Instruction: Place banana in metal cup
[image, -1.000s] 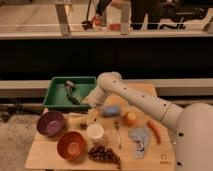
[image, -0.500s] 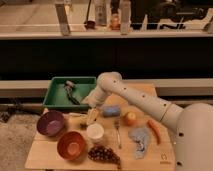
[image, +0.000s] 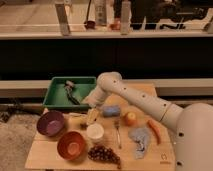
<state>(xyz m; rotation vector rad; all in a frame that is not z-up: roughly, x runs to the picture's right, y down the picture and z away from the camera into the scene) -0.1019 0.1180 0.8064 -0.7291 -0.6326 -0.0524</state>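
Gripper (image: 90, 103) at the end of the white arm (image: 132, 97) hangs low over the wooden table (image: 47, 157), just in front of the green tray (image: 56, 97) and directly above the banana (image: 92, 116); whether its fingers are apart or together cannot be told from where I stand. One banana, pale yellow, lies near the table's middle, beside the blue-grey cup (image: 111, 110), which lies on its side to the right of it. One white cup (image: 95, 132) stands just in front of the banana. Two bowls sit toward the left edge: one purple bowl (image: 50, 123) and one orange bowl (image: 71, 145), the latter close to the front edge. One bunch of grapes (image: 103, 154) lies at the front edge, one fork (image: 118, 134) points front to back at centre, and one round orange fruit (image: 130, 118), one carrot (image: 154, 131) and one grey cloth (image: 139, 139) fill the right side beside the robot's body. A dark object rests inside the tray, too unclear to name. Open wood shows along the front left corner and along the back right strip behind the arm. Items around the banana stand close together, leaving narrow gaps on its right and front.
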